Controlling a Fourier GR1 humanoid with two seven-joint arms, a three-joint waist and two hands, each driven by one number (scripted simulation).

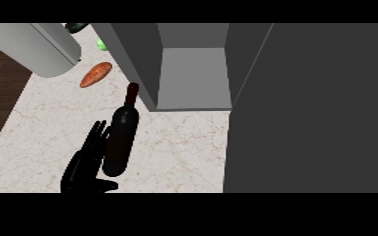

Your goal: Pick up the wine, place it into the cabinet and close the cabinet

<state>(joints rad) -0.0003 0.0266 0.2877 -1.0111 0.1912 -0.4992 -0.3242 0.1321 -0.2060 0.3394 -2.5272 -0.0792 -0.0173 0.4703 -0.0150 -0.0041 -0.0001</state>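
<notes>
left hand: black hand, low on the left of the head view, coming in from the bottom edge

fingers: black fingers are pretty much straight, pointing up the frame and a bit right, bunched side by side

thumb: sticks out to the right near the bottom, kinda short and stubby looking

forearm: can't really make it out, the hand runs right down to the edge

right hand: nowhere in the shot

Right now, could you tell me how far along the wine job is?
Done so far: nothing is stowed yet. The cabinet stands open with its door swung out. In hand: the left hand lies beside the wine bottle, fingers straight, not curled round it; the bottle lies on the counter. Left: grasping, lifting, placing inside, closing the door.
</notes>
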